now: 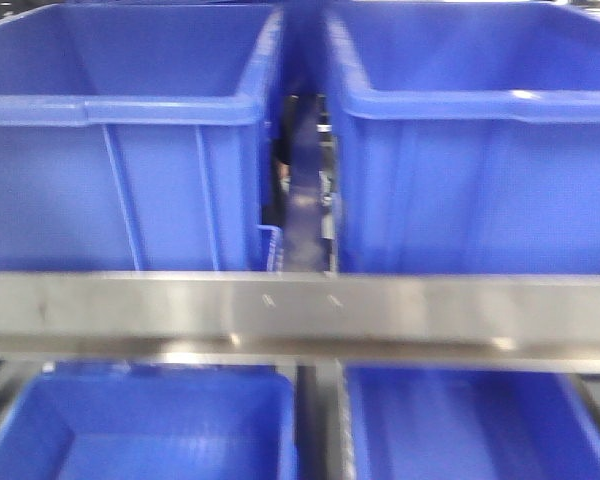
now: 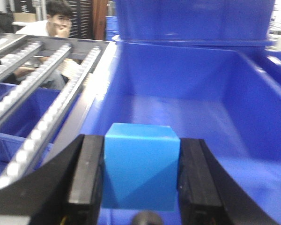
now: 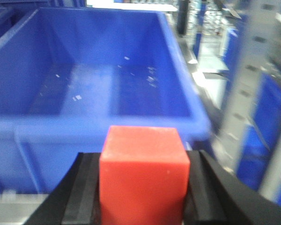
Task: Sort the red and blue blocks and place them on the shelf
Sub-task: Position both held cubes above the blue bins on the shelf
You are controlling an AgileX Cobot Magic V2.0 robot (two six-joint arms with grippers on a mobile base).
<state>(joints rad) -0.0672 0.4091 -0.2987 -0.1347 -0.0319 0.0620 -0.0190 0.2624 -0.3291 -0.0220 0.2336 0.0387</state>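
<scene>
Blue block [image 2: 140,173]: plain matte cube, bright light blue, top face paler than the shaded front face.
Blue block, position: held between two black pads [image 2: 86,173], one flat against each side, in front of the open inside of a large blue bin [image 2: 192,84].
Left claw [image 2: 141,154]: clenched on the blue block.
Red block [image 3: 144,183]: plain matte cube, bright orange-red, with slightly softened edges.
Red block, position: held between two black fingers [image 3: 84,192], in front of the near rim of another blue bin [image 3: 84,79]. Whether it is over the rim or short of it cannot be told.
Right claw [image 3: 144,159]: clenched on the red block.
Shelf [image 1: 300,305]: brushed steel front rail crossing the front view, with two small screws near its middle.
Upper bins: left bin [image 1: 110,150] and right bin [image 1: 480,160] stand side by side above the rail, with a narrow dark gap between them.
Lower bins: one at the left [image 1: 150,430] and one at the right [image 1: 470,430], below the rail.
Roller tracks [image 2: 47,103]: white rollers in steel channels, beside the bin in the left wrist view.
Person [image 2: 56,21]: beyond the tracks, hand at face.
Cut off: the underside of the red block and the lower bins' fronts.
Hard to make out: all views are blurred, and the contents of the gap cannot be read.
</scene>
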